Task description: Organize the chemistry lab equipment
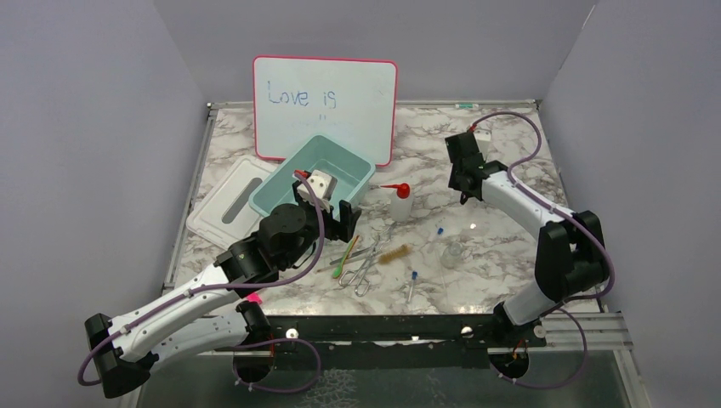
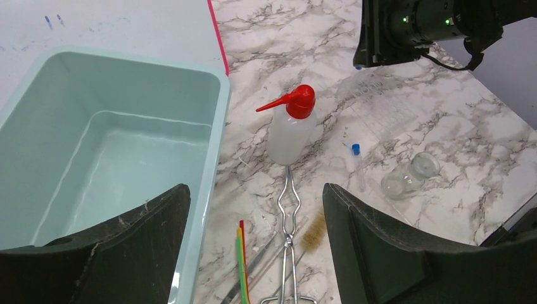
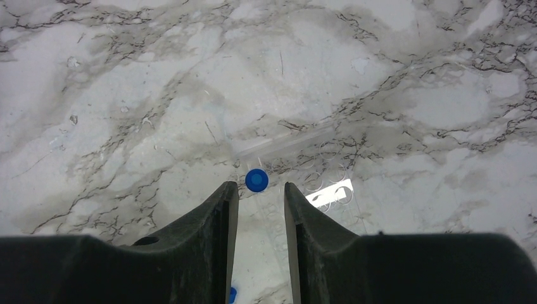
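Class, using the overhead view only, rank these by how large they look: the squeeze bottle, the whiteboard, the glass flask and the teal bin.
1. whiteboard
2. teal bin
3. squeeze bottle
4. glass flask, faint against the marble, so its outline is unsure

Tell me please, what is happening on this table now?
Two robot arms are tidying lab items on a marble table. The left tool is open beside the green bin, near the metal tongs. The right tool hangs over a blue cap; it grips nothing. The bin looks empty.
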Robot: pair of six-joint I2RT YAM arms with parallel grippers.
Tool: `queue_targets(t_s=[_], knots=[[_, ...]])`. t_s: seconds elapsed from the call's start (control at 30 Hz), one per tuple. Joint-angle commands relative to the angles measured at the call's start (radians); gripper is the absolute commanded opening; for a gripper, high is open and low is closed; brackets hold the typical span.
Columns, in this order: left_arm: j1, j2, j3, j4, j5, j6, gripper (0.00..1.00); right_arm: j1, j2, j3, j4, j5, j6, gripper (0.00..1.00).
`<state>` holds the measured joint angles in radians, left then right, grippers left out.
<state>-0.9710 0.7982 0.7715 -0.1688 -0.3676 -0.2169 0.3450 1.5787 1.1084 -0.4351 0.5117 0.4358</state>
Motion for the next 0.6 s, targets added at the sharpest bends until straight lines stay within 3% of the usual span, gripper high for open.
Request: queue_targets(t_s=[0.0, 0.57], knots=[[-0.001, -0.005, -0.004, -0.006, -0.017, 0.002, 0.79, -0.005, 0.021, -0.018, 0.052, 0.043, 0.007, 0.37], [0.000, 0.001, -0.004, -0.009, -0.017, 0.003, 0.79, -0.015, 0.060, -0.027, 0.089, 0.097, 0.065, 0.37]])
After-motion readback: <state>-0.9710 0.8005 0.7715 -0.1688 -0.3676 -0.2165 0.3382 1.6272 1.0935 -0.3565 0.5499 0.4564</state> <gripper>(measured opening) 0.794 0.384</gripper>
